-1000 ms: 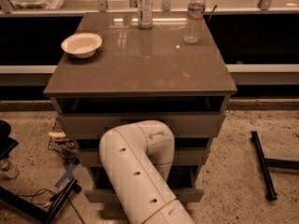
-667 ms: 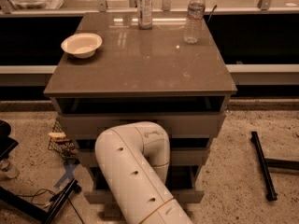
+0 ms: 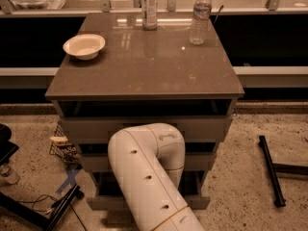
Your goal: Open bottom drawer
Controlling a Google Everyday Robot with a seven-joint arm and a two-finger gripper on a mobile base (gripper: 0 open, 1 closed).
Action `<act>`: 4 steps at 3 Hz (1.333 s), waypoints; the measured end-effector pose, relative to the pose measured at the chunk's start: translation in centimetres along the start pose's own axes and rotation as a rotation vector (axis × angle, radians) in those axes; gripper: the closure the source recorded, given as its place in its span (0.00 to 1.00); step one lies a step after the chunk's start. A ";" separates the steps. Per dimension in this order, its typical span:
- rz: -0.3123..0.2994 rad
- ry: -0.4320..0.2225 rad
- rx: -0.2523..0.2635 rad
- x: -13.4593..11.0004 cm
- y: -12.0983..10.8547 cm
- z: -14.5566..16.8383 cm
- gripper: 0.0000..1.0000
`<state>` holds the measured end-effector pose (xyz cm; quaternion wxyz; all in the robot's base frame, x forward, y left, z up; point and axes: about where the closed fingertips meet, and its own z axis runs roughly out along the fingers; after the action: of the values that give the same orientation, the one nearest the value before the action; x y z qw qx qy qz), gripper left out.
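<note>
The camera looks down on a cabinet with a brown worktop (image 3: pixel 144 66) and three pale drawers stacked beneath it. On the worktop stand a white bowl (image 3: pixel 84 45) near the left edge, a clear bottle (image 3: pixel 200 15) at the back right, and a labelled bottle (image 3: pixel 149 6) at the back centre, well apart from the bowl. The white arm (image 3: pixel 147 177) rises from the lower edge, bends in front of the drawers and covers their middles. The hand is hidden behind that bend, somewhere low before the drawer fronts, and I cannot tell whether it is released or clenched. The bottom drawer (image 3: pixel 102 203) is the lowest front, just above the floor; only its ends show on either side of the arm, with the handle covered. A wire basket (image 3: pixel 62 148) sits on the floor left of the cabinet, beside a blue tape cross (image 3: pixel 71 177). A black bar (image 3: pixel 272 170) lies on the floor to the right.
</note>
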<state>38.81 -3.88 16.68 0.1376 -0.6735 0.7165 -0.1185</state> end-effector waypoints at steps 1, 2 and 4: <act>0.007 -0.046 0.128 1.4 -5.3 -2.9 1.00; 0.008 -0.115 0.312 2.3 -12.2 -7.9 1.00; 0.008 -0.204 0.489 3.1 -17.9 -12.6 1.00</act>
<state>50.89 -8.30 34.68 0.3683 -0.6257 0.6518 -0.2191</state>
